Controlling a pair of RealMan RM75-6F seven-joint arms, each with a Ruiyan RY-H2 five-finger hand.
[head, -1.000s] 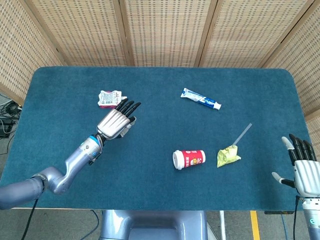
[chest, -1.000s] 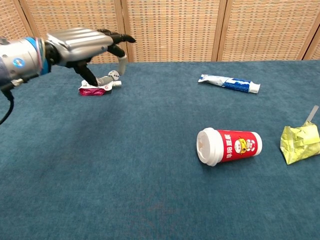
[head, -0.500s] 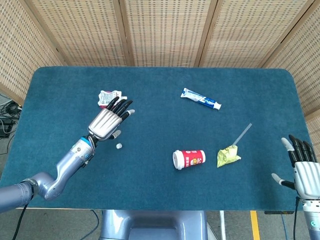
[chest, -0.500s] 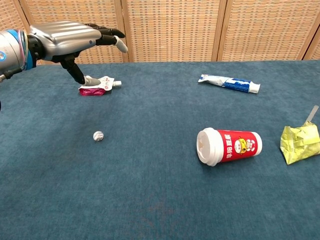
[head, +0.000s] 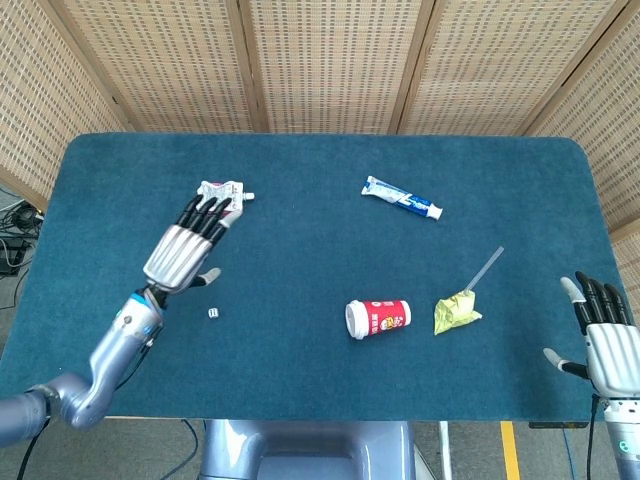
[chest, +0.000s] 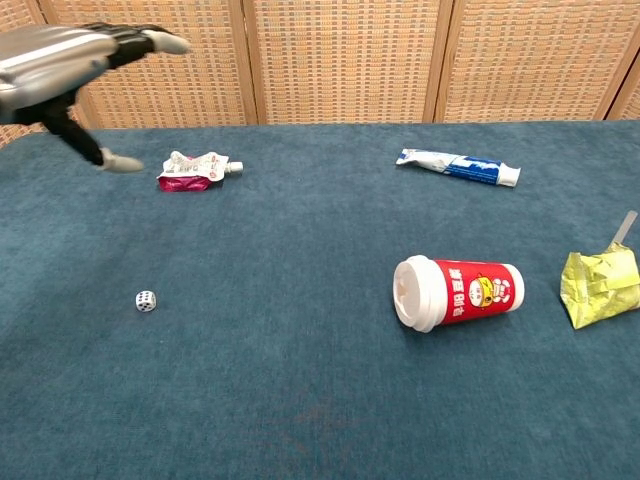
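**Left hand moved left; die at rest on the cloth**

Since the earlier frames the left hand (head: 183, 252) has moved left and risen a little, and the small white die (head: 213, 314), seen rolling half a second ago, now lies apart from it on the blue table (head: 320, 160). The left hand is raised above the cloth with fingers spread and extended; it holds nothing and touches nothing. The right hand (head: 606, 340) hovers at the table's near-right corner, likewise spread and empty.

Counted: one die, one pink-and-white pouch (head: 222, 190), one toothpaste tube (head: 402, 198), one red paper cup (head: 379, 318) lying on its side, one crumpled yellow wrapper (head: 456, 311) with a straw.

Taking the cup as landmark: the die lies well to its left at about the same depth, just to the near-right of the left hand's thumb; the pouch lies far left and behind, at the left hand's fingertips in the head view; the tube lies behind; the wrapper is just to its right.
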